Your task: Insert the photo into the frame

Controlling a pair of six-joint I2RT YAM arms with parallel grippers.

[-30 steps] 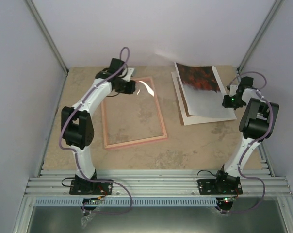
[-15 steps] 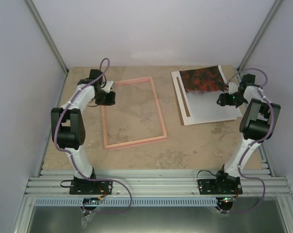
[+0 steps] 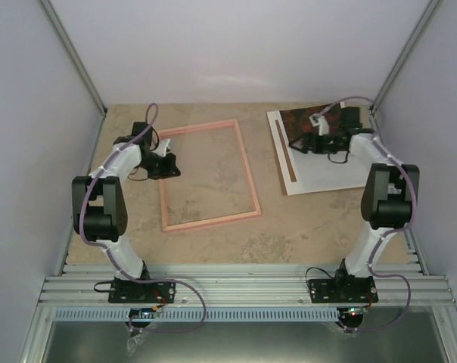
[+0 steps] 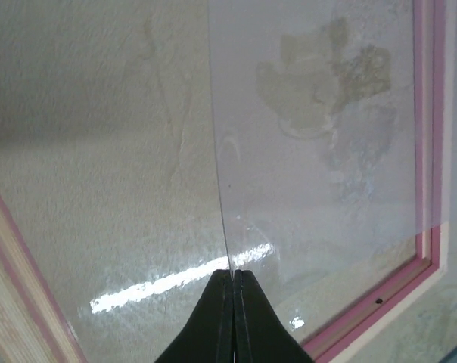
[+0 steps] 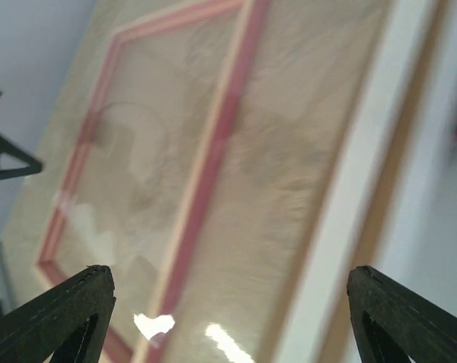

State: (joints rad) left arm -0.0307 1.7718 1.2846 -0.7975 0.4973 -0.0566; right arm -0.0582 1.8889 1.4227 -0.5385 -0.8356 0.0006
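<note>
Top view: left gripper point(image 3: 172, 169) at left rail of frame point(image 3: 212, 221), flat on table point(image 3: 319, 227) centre-left; right gripper point(image 3: 295, 144) over photo point(image 3: 295, 121), lying far right.
Left wrist: clenched, tips at clear sheet point(image 4: 327, 151) corner, grip on it unclear.
Right wrist: released, jaws wide, nothing between.

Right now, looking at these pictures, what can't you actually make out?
- Top view: the black right tool and its arm cover part of the white-bordered red-orange landscape photo, so its full print is hidden.
- Right wrist view: blur smears the thin pink rectangular frame; no fine detail.
- Left wrist view: the shut left tool meets the edge of a clear sheet; its tips hide whether it pinches it.
</note>
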